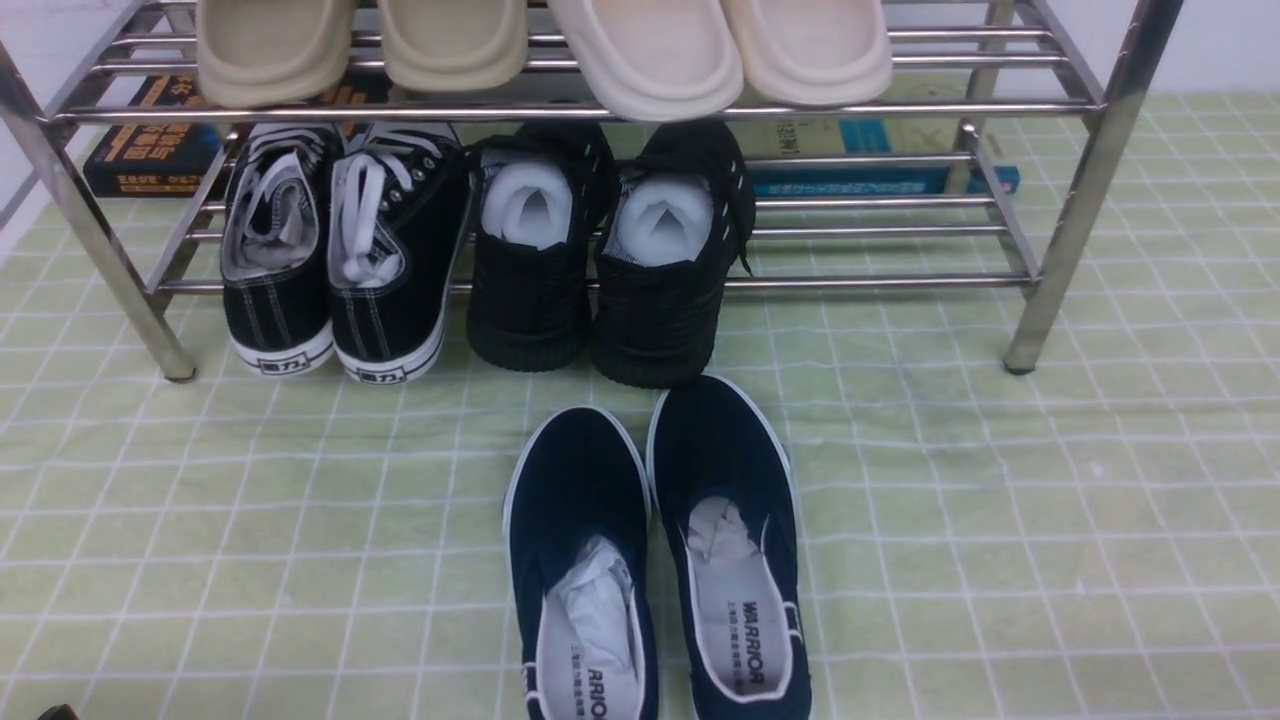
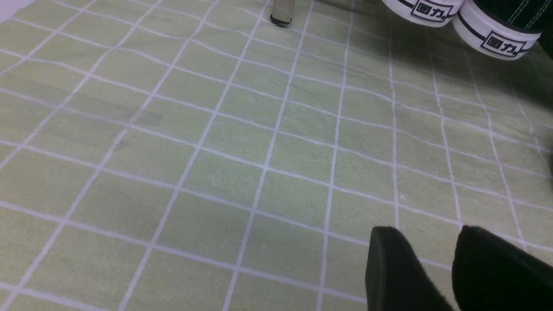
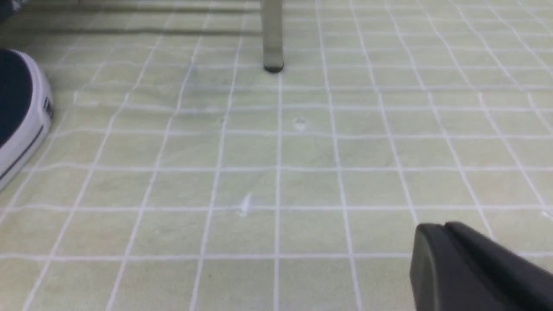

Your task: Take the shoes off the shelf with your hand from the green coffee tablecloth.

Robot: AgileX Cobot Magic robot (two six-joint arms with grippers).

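Observation:
The pair of navy-blue slip-on shoes [image 1: 640,520] lies on the green tablecloth [image 1: 1000,500] in front of the steel shelf [image 1: 1093,170], toes toward it, with white paper inside. One navy toe with a white sole shows in the right wrist view [image 3: 13,95]. My left gripper [image 2: 425,231] is open and empty, low over bare cloth [image 2: 173,151]. My right gripper [image 3: 445,226] is shut and empty over bare cloth [image 3: 302,172], to the right of the navy shoes. Neither gripper clearly shows in the front view.
On the lower tier stand black lace-up sneakers [image 1: 330,250] and all-black shoes [image 1: 610,260]; its right slot holds nothing. Beige slippers [image 1: 540,50] sit on the top tier. Books [image 1: 150,140] lie behind. Shelf legs show in the wrist views [image 2: 283,11] [image 3: 272,39].

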